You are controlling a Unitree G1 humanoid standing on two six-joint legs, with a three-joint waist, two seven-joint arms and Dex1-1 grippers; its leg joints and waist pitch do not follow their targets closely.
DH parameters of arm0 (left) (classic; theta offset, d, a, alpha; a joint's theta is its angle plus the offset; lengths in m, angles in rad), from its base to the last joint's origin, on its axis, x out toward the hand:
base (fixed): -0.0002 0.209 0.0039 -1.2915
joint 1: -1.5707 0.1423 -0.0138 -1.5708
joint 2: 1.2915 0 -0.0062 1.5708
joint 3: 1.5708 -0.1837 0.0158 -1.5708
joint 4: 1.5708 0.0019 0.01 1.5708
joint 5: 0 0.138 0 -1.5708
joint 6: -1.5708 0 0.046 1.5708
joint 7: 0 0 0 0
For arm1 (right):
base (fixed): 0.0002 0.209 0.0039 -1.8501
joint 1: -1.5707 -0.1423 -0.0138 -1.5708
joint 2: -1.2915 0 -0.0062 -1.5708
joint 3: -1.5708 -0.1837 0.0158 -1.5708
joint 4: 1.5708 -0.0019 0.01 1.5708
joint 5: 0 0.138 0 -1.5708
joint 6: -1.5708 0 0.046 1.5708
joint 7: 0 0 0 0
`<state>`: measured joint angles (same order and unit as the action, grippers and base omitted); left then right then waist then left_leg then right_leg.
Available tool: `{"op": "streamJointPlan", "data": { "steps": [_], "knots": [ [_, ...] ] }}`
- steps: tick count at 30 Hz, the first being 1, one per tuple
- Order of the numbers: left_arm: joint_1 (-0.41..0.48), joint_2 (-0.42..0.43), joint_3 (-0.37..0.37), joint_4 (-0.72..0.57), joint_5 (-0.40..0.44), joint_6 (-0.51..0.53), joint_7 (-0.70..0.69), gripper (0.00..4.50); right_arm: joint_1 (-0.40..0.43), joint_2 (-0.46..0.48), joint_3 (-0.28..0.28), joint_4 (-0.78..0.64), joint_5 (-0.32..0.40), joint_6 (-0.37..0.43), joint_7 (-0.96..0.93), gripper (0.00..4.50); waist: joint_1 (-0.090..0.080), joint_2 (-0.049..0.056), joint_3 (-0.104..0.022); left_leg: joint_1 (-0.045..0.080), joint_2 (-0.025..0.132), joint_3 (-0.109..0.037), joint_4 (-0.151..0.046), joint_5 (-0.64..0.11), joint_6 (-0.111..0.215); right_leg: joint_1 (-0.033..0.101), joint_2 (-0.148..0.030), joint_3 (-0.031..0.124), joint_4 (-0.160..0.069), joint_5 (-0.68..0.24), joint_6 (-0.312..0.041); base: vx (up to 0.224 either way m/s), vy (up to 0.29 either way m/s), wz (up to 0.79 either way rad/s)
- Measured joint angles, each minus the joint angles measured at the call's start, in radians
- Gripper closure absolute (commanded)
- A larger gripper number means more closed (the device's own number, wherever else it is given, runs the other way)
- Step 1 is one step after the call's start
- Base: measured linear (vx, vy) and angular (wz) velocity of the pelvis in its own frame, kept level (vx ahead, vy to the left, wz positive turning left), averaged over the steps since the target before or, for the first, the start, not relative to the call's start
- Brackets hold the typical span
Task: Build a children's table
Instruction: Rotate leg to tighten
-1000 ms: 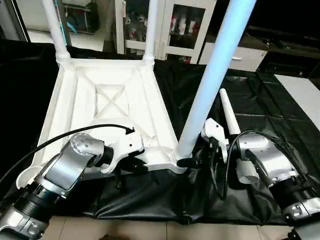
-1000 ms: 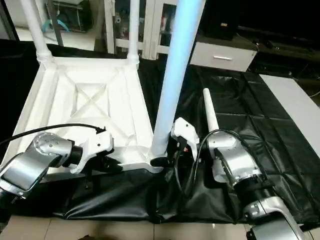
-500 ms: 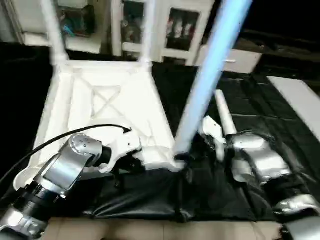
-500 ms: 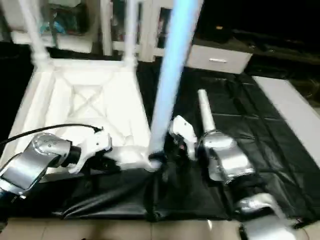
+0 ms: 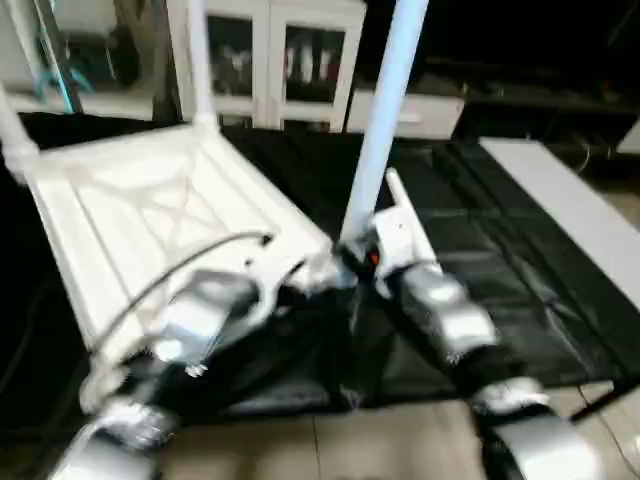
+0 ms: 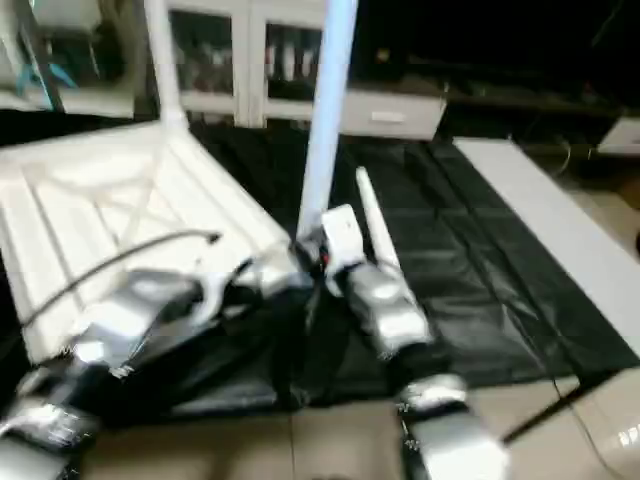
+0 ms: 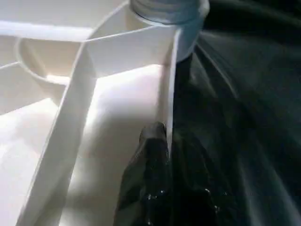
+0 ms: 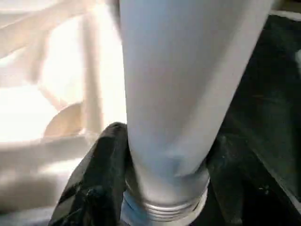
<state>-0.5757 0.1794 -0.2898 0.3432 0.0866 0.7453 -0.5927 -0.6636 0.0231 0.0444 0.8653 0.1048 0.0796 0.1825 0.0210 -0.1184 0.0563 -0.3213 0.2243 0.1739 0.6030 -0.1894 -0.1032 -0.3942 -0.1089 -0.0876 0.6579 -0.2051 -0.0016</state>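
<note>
left tool | pinching tabletop rim | leg in corner socket

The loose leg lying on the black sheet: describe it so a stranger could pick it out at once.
Start at the upturned white tabletop on the black sheet. Beside its near right corner, behind the right hand, lies the loose leg. Unlike the other legs, which stand upright in corner sockets, it lies flat.

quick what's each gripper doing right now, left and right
Left gripper: shut on the tabletop rim, one finger on each side of the wall.
Right gripper: shut on the upright leg, just above its threaded end.
</note>
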Motion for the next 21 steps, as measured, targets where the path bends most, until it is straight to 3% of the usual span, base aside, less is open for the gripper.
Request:
{"op": "streamJointPlan", "data": {
  "steps": [1,2,3,4,6,10,11,13,15,17,21],
  "knots": [
    [-0.003,-0.012,0.001,0.007,0.001,-0.004,0.015,4.5,-0.004,0.002,-0.001,0.005,-0.002,-0.008,-0.02,2.43,0.008,0.007,-0.001,0.0,0.0,-0.003,0.022,-0.035,-0.006,-0.006,-0.004,-0.006,-0.002,0.0,0.0,0.039,-0.091,0.08],
    [-0.003,-0.015,0.011,0.008,-0.006,-0.006,0.023,4.5,-0.014,0.011,-0.001,0.012,-0.012,-0.021,-0.036,2.43,0.018,0.034,-0.002,-0.004,-0.003,-0.024,0.041,-0.059,-0.004,-0.004,-0.015,-0.045,-0.015,-0.001,0.001,0.079,0.04,-0.39],
    [-0.006,-0.023,0.016,0.008,-0.009,-0.007,0.03,4.5,-0.016,0.013,-0.003,0.012,-0.016,-0.031,-0.042,2.43,0.016,0.047,-0.006,-0.014,-0.01,-0.046,0.034,-0.054,-0.011,-0.006,-0.02,-0.069,-0.031,-0.001,0.001,0.065,0.071,-0.34],
    [-0.006,-0.028,0.017,0.008,-0.007,-0.006,0.037,4.5,-0.017,0.013,-0.008,0.014,-0.017,-0.035,-0.044,2.43,0.014,0.047,-0.009,-0.019,-0.011,-0.054,0.022,-0.053,-0.012,-0.005,-0.016,-0.075,-0.049,-0.001,0.001,0.065,0.071,-0.34],
    [-0.007,-0.033,0.017,0.011,-0.004,-0.007,0.046,4.5,-0.017,0.016,-0.016,0.022,-0.016,-0.046,-0.044,2.46,0.01,0.043,-0.012,-0.023,-0.012,-0.052,0.008,-0.053,-0.012,-0.006,-0.01,-0.065,-0.065,0.003,-0.005,0.0,0.0,0.0],
    [-0.006,-0.028,0.014,0.014,-0.012,-0.018,0.045,4.5,-0.008,0.012,-0.043,0.018,0.008,-0.061,0.002,2.46,0.009,0.042,-0.011,-0.021,-0.016,-0.037,0.006,-0.052,-0.013,-0.008,-0.011,-0.049,-0.065,0.011,-0.009,0.0,0.0,0.0],
    [-0.006,-0.023,0.01,0.014,-0.015,-0.024,0.04,4.5,0.003,0.004,-0.05,0.006,0.018,-0.064,0.03,1.93,0.01,0.043,-0.01,-0.021,-0.016,-0.035,0.006,-0.052,-0.013,-0.008,-0.011,-0.048,-0.065,0.011,-0.009,0.0,0.0,0.0],
    [-0.006,-0.01,0.009,0.014,-0.013,-0.034,0.036,4.5,0.02,-0.007,-0.053,-0.023,0.032,-0.065,0.087,1.81,0.01,0.043,-0.01,-0.019,-0.016,-0.032,0.003,-0.052,-0.012,-0.009,-0.01,-0.044,-0.065,0.011,-0.008,0.0,0.0,0.0],
    [-0.009,0.018,0.022,0.022,-0.001,-0.066,0.049,4.5,0.051,0.004,-0.026,-0.057,0.048,-0.058,0.186,1.72,-0.003,0.04,-0.008,-0.017,-0.015,-0.031,-0.001,-0.052,-0.012,-0.012,-0.004,-0.037,-0.065,0.012,-0.008,0.0,0.0,0.0],
    [-0.011,0.04,0.027,0.015,0.005,-0.078,0.034,4.5,0.091,0.019,0.026,-0.09,0.056,-0.031,0.254,1.53,-0.005,0.039,-0.007,-0.02,-0.015,-0.036,-0.002,-0.036,-0.013,-0.018,-0.001,-0.038,-0.065,0.024,-0.01,0.0,0.0,0.0],
    [-0.001,0.058,0.002,-0.029,0.001,-0.081,-0.032,4.5,0.116,-0.025,0.045,-0.169,0.07,0.012,0.313,1.09,0.017,0.041,-0.006,-0.026,-0.015,-0.029,-0.003,-0.028,-0.012,-0.026,-0.001,-0.028,-0.062,0.054,-0.012,0.017,-0.005,0.05]
  ]
}}
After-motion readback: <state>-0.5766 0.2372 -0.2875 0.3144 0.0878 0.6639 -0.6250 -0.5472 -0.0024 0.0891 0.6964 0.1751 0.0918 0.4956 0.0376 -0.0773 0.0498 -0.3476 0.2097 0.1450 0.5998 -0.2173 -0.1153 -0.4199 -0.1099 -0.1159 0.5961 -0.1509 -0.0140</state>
